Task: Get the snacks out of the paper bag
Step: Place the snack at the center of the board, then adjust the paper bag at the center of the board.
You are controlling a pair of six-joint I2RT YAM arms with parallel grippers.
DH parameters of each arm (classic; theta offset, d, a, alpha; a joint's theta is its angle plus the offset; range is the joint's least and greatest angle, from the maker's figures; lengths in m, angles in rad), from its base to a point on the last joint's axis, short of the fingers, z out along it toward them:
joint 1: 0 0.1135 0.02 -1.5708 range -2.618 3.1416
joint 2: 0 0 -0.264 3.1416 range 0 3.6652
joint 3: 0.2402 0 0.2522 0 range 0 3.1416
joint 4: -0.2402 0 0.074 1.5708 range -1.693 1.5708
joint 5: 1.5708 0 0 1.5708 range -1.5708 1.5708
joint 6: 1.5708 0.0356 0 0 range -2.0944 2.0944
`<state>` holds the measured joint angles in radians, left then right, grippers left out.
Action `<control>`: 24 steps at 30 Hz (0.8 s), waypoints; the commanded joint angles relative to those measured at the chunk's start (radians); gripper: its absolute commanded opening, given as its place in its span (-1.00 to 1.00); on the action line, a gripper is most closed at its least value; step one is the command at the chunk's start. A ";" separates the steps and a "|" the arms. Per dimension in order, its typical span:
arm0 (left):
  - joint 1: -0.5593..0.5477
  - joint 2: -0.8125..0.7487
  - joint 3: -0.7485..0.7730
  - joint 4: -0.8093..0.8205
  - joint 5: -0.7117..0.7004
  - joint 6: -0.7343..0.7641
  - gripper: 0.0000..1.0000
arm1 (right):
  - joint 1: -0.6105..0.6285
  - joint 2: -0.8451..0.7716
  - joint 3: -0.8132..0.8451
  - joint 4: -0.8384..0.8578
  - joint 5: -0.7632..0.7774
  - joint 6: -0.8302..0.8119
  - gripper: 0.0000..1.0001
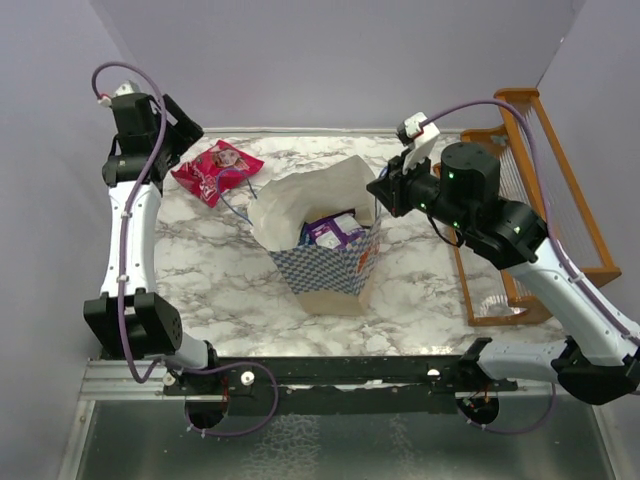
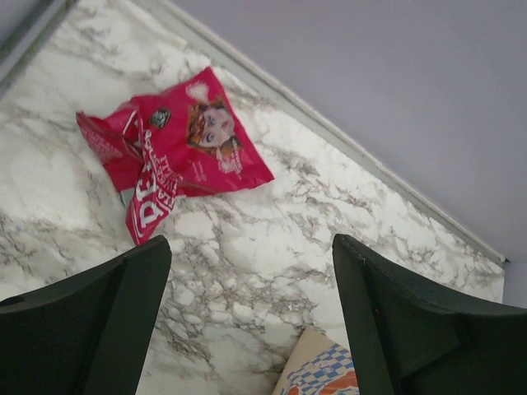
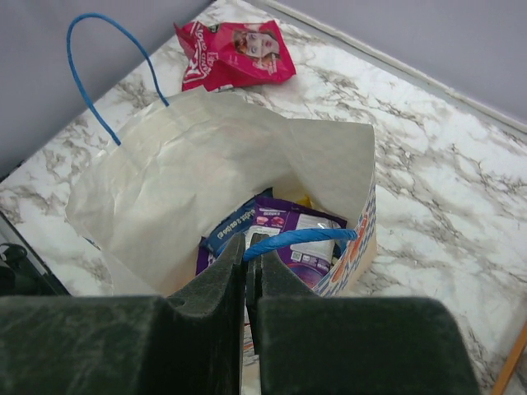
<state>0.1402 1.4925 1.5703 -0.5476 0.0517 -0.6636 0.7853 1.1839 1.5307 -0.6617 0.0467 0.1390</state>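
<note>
Snacks [image 3: 280, 226] are mostly left inside the bag [image 1: 335, 270] mid table [image 1: 220, 270], purple ones seen at its mouth. Its handle [image 3: 300, 237] is clamped by the right pincer [image 3: 247, 255]. Further back, one pink packet [image 2: 177, 156] is already laid out, left pincer [image 2: 251, 243] spread empty near it.

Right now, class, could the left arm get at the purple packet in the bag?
Probably yes, from above: the left pincer is open and empty, and the bag gapes with the purple packet on top. Its tall cream side faces that arm, so it must reach over.
</note>
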 commanded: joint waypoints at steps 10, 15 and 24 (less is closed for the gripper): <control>-0.122 -0.106 0.140 0.092 0.335 0.146 0.43 | 0.000 0.032 0.126 0.130 0.074 -0.042 -0.97; -0.140 -0.097 0.147 0.105 0.366 0.132 0.42 | -0.001 0.049 0.162 0.133 0.102 -0.058 -0.97; -0.171 -0.076 0.140 0.151 0.441 0.088 0.40 | -0.001 0.077 0.217 0.081 0.123 -0.093 -0.97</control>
<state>-0.0116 1.4170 1.7054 -0.4366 0.4305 -0.5507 0.7853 1.2736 1.6867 -0.6468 0.1360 0.0834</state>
